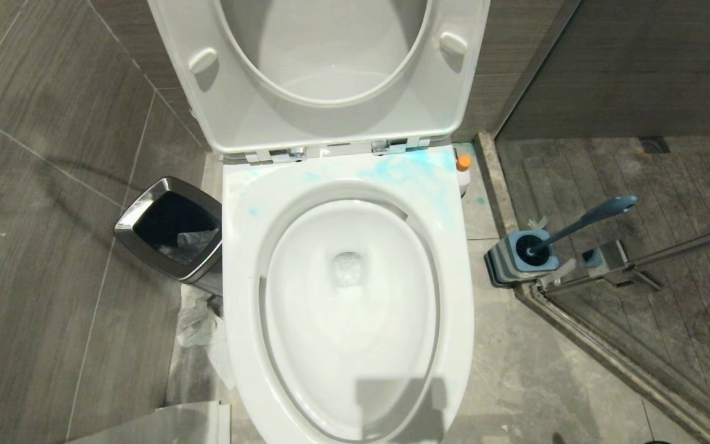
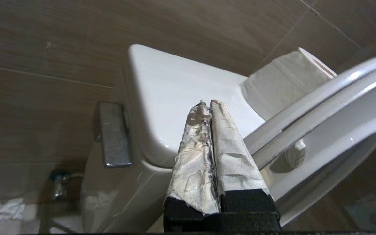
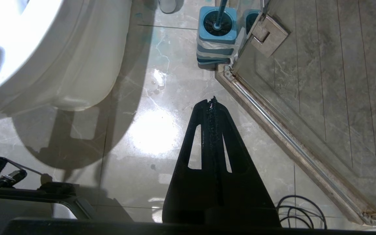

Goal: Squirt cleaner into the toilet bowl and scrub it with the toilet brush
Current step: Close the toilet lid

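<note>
The white toilet bowl (image 1: 238, 259) fills the middle of the head view, seat and lid raised. Pale blue cleaner (image 1: 413, 169) is smeared over the back of its rim. The toilet brush (image 1: 583, 221) stands in its blue-grey stand (image 1: 503, 262) on the floor to the right, also seen as the brush head (image 3: 216, 21) in the right wrist view. My left gripper (image 2: 208, 103), fingers wrapped in white paper, is shut and empty, pointing at the cistern beside the raised seat. My right gripper (image 3: 212, 101) is shut and empty above the floor, short of the stand. Neither arm shows in the head view.
A chrome-rimmed waste bin (image 1: 145, 213) stands left of the bowl, crumpled paper (image 1: 198, 324) below it. A bottle with an orange cap (image 1: 463, 163) sits behind the bowl on the right. A glass shower door with metal hinge (image 1: 614, 259) and threshold (image 3: 273, 124) borders the right. A paper roll (image 2: 282, 81) lies on the cistern.
</note>
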Robot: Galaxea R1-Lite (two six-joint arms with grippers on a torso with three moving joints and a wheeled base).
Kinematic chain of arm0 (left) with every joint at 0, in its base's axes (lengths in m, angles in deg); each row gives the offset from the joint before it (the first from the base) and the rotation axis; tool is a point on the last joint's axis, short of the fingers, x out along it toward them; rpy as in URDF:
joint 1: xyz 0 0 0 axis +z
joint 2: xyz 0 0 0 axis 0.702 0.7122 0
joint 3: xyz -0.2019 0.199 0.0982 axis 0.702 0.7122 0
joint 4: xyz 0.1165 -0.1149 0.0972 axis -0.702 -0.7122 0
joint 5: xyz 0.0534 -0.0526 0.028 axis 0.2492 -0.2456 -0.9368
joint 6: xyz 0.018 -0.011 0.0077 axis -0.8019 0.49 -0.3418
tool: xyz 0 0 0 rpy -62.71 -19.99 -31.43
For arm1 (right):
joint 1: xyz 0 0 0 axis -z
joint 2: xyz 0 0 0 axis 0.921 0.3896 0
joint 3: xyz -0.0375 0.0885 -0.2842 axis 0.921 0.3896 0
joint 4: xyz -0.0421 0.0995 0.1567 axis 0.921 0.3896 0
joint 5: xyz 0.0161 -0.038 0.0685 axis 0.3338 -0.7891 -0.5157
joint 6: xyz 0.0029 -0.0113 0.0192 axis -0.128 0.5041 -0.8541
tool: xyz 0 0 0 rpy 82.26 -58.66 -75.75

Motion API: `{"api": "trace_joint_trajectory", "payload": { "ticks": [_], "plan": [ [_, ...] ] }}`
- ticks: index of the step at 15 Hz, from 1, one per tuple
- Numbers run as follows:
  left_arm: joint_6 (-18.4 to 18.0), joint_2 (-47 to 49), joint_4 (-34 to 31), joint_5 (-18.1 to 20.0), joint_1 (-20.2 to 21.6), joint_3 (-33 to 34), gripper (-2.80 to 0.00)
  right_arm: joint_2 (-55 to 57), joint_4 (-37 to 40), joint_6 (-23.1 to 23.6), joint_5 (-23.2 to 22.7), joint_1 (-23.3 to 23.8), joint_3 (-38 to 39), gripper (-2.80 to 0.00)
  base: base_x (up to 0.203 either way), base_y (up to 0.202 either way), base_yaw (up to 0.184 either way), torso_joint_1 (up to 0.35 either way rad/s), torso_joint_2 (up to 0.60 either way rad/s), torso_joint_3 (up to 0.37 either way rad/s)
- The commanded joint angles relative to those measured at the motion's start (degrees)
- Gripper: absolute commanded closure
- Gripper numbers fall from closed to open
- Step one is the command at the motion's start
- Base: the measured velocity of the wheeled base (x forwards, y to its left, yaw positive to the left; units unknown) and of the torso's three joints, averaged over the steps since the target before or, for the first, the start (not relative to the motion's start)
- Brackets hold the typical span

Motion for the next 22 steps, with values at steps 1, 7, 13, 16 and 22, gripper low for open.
{"api": "trace_joint_trajectory", "payload": {
  "ticks": [1, 7, 13, 16, 22],
  "plan": [
    [0.1, 3.5, 2.2, 5.2, 0.1, -0.1, 0.00, 0.1, 0.0, 0.1, 0.0, 0.0, 0.0, 0.00, 0.000, 0.000, 0.000, 0.000, 0.00, 0.000],
    [-3.1, 8.6, 7.3, 15.7, -1.5, -0.4, 0.00, 0.1, 0.0, 0.1, 0.0, 0.0, 0.0, 0.00, 0.000, 0.000, 0.000, 0.000, 0.00, 0.000],
    [-7.2, 11.0, 8.2, 9.0, -3.7, -0.9, 0.00, 0.1, 0.0, 0.1, 0.0, 0.0, 0.0, 0.00, 0.000, 0.000, 0.000, 0.000, 0.00, 0.000],
    [-5.5, 11.0, 8.1, 11.5, -4.2, -0.8, 0.00, 0.1, 0.0, 0.1, 0.0, 0.0, 0.0, 0.00, 0.000, 0.000, 0.000, 0.000, 0.00, 0.000],
    [4.5, 5.1, 2.3, 29.1, -3.0, 4.1, 0.00, 0.1, 0.0, 0.1, 0.0, 0.0, 0.0, 0.00, 0.000, 0.000, 0.000, 0.000, 0.00, 0.000]
  ]
}}
